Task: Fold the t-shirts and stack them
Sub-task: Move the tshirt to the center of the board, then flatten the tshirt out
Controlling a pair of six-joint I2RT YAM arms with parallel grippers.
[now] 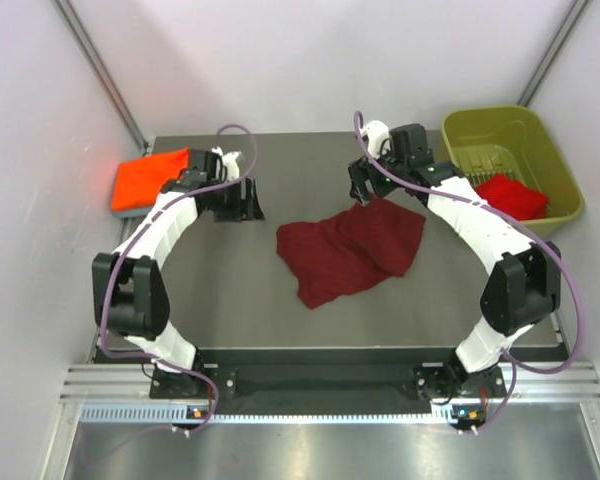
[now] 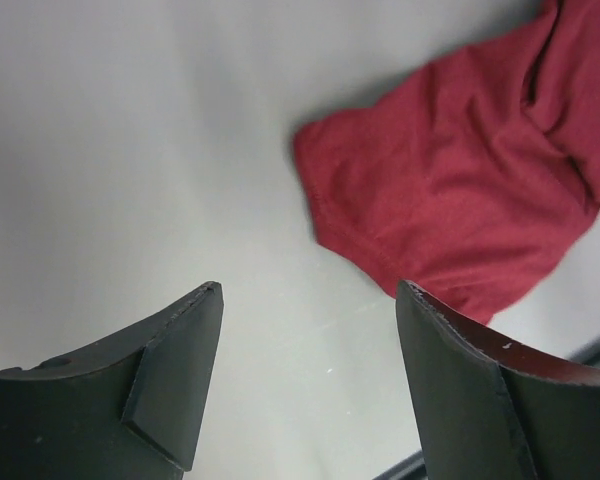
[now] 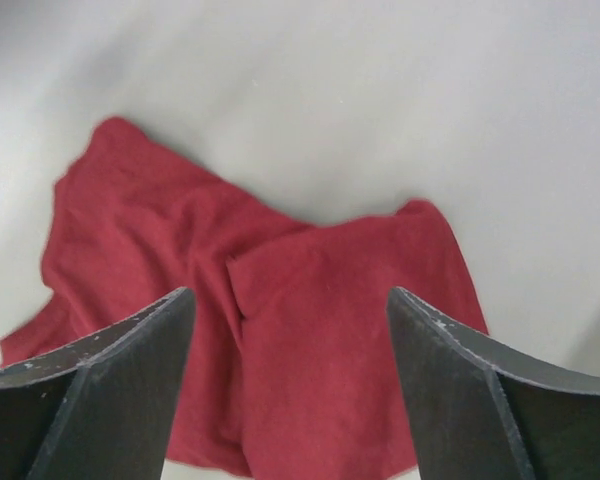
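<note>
The dark maroon t-shirt (image 1: 352,248) lies crumpled in the middle of the table; it also shows in the left wrist view (image 2: 460,190) and the right wrist view (image 3: 280,330). My left gripper (image 1: 242,207) is open and empty over bare table left of it. My right gripper (image 1: 363,190) is open and empty, high above the shirt's far edge. A folded bright orange t-shirt (image 1: 145,180) lies at the far left on a grey-blue one (image 1: 122,210), of which only an edge shows. A bright red t-shirt (image 1: 510,195) lies in the bin.
The olive-green plastic bin (image 1: 470,130) stands at the far right corner. White walls enclose the table on three sides. The table's front edge (image 1: 330,352) runs just before the arm bases.
</note>
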